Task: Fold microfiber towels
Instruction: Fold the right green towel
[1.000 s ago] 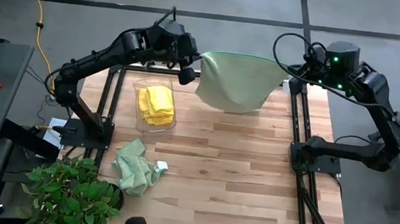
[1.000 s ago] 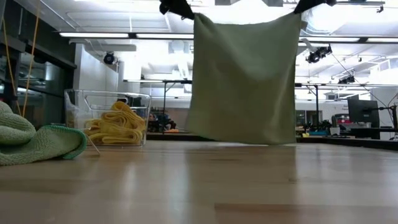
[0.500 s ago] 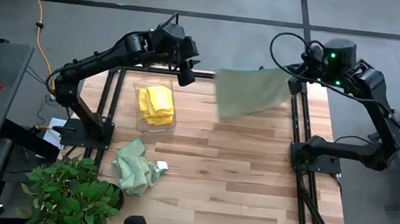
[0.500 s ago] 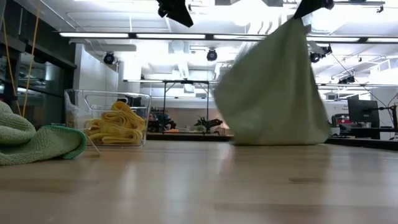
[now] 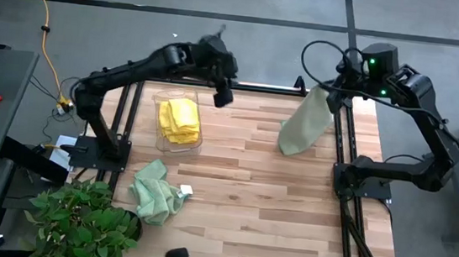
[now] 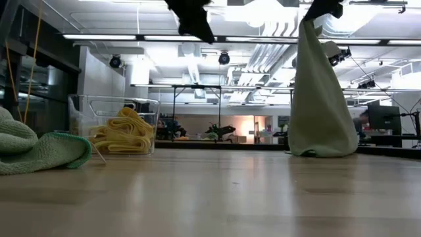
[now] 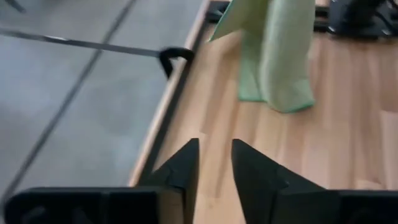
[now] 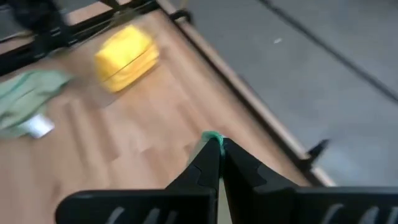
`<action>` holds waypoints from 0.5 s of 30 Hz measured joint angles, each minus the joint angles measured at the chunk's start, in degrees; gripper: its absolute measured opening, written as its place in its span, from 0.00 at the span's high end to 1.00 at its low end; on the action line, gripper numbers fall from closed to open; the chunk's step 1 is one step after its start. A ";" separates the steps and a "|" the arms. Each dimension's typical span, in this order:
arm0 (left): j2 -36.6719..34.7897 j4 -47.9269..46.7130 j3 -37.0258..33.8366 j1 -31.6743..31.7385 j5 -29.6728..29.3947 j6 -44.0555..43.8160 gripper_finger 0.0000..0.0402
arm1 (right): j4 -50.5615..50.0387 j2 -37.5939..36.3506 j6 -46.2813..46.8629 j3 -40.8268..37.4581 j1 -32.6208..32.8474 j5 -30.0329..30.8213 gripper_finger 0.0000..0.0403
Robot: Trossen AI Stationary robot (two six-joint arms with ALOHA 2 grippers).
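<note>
**Sage towel hanging from one corner, right side**

My right gripper (image 5: 316,91) is pinched on a corner of the sage green towel (image 5: 304,126), which hangs limp below it, its lower edge apparently touching the table (image 5: 273,200) at the far right. My left gripper (image 5: 223,95), fingers slightly parted and empty, hovers well left of it, beside the clear bin (image 5: 178,124) of yellow towels (image 5: 178,118). A crumpled green towel (image 5: 156,191) lies near left.

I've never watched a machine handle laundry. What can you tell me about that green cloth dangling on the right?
The hanging green towel is a thin, soft-looking, pale sage cloth. The right claw is shut on one top corner, so it droops in a narrow, gathered drape. Its bottom edge reaches down to the wooden table near the far right side. The left claw is empty and clear of it.
</note>
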 joint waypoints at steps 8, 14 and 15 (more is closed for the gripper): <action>9.60 0.00 -0.02 -3.81 9.25 -1.90 0.60 | -13.80 0.09 5.79 -0.04 8.85 -9.70 1.00; 17.52 1.19 -0.02 -8.43 13.53 -2.07 0.55 | -20.17 -0.09 16.61 -0.33 21.69 -3.93 1.00; 18.65 1.40 -0.02 -9.17 14.74 -2.08 0.55 | -19.41 -0.39 18.70 -1.24 23.95 -3.23 1.00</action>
